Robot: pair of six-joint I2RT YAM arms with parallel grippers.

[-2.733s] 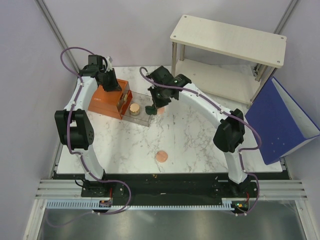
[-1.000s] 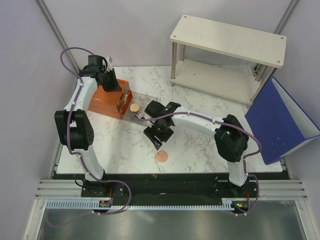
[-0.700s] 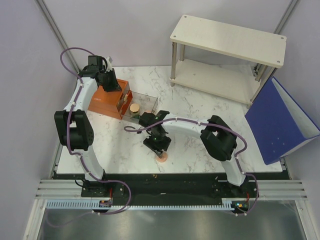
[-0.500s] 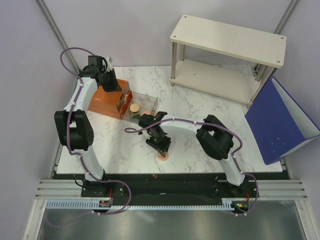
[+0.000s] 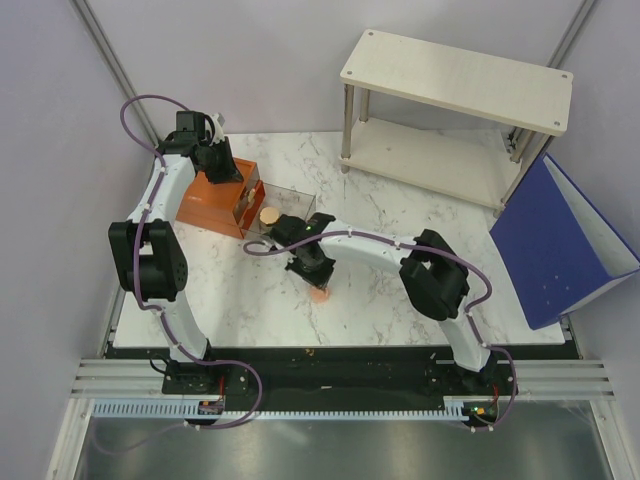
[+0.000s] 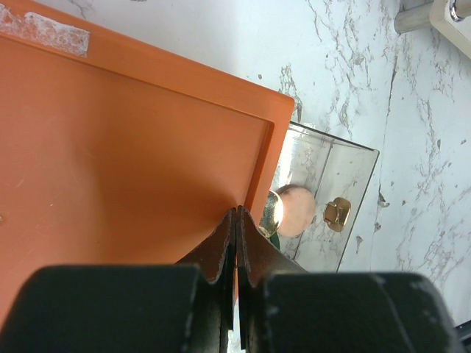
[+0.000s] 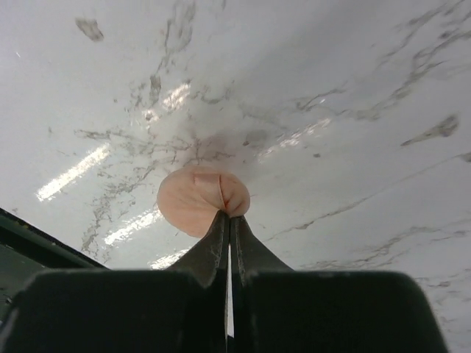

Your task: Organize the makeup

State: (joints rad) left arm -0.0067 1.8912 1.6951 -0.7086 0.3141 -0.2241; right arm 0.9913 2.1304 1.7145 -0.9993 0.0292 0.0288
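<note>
My right gripper (image 7: 228, 215) is shut, pinching the edge of a peach-pink disc (image 7: 197, 202) just above the marble table. In the top view this gripper (image 5: 316, 283) and disc (image 5: 320, 294) are a little in front of the clear drawer (image 5: 296, 205), which is pulled out of the orange-brown box (image 5: 205, 205). A round peach-topped item (image 5: 268, 215) lies in the drawer; the left wrist view shows it (image 6: 298, 209) with a gold rim, and a sliver of dark green (image 6: 274, 237) beside it. My left gripper (image 6: 237, 215) is shut, resting on the box top (image 6: 118, 154).
A white two-tier shelf (image 5: 455, 75) stands at the back right. A blue folder-like box (image 5: 560, 235) leans at the right edge. The drawer has a gold handle (image 6: 337, 213). The right arm arches over the table's middle.
My right gripper left the drawer, came down to the disc near the front of the table, shut on it and carried it back and left toward the drawer. The left arm has not moved.
</note>
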